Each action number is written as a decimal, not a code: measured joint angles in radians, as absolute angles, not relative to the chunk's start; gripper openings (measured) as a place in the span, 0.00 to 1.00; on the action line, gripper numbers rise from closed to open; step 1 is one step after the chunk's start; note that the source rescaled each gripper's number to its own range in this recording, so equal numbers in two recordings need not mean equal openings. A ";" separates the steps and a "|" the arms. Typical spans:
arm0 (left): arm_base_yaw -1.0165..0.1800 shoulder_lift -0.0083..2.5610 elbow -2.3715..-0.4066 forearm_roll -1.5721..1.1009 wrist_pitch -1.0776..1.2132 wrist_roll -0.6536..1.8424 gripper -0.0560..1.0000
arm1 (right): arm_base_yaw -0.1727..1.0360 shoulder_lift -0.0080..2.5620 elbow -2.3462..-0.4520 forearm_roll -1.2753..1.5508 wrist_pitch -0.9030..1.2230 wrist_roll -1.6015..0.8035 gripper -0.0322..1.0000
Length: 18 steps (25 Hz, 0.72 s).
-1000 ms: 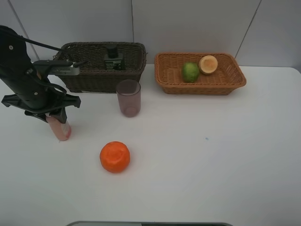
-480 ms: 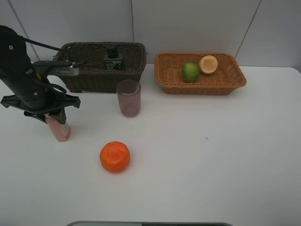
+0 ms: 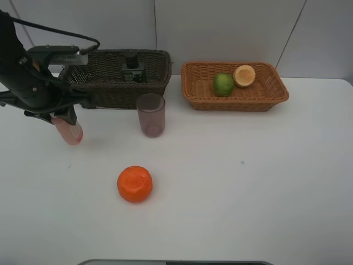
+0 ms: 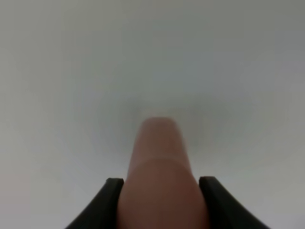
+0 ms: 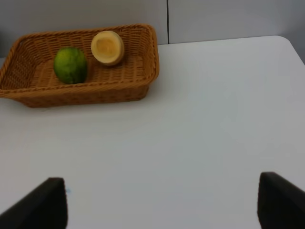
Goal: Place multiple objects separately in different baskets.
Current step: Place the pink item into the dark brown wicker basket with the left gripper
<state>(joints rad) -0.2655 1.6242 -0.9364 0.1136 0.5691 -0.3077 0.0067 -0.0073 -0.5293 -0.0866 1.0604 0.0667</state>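
Exterior high: left jaws clamped on the tilted pink plastic bottle (image 3: 69, 132), near the left end of the deep dark-brown wicker basket (image 3: 105, 91), which holds a dark pump bottle (image 3: 132, 69). Translucent pinkish cup (image 3: 150, 115) and round orange fruit (image 3: 134, 183) stand on the white tabletop (image 3: 248, 182). Green lime (image 3: 223, 84) and yellowish round fruit (image 3: 244, 75) lie in the shallow tan wicker basket (image 3: 237, 104). Right jaws wide apart, empty.

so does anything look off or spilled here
Only the pink bottle stands out: it hangs tilted rather than upright, gripped in the left hand. The cup stands upright, the orange looks whole, and nothing looks spilled or damaged.
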 joint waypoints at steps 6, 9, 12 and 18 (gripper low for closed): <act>-0.265 1.613 -1.140 0.183 0.647 -0.303 0.41 | 0.007 -0.007 -0.529 -0.087 1.060 0.067 0.70; -0.266 1.663 -1.267 0.196 0.648 -0.271 0.41 | 0.007 -0.007 -0.529 -0.087 1.060 0.067 0.70; -0.267 1.744 -1.390 0.198 0.648 -0.254 0.41 | 0.007 -0.007 -0.529 -0.087 1.060 0.067 0.70; -0.267 1.912 -1.572 0.210 0.608 -0.244 0.41 | 0.007 -0.007 -0.529 -0.087 1.060 0.067 0.70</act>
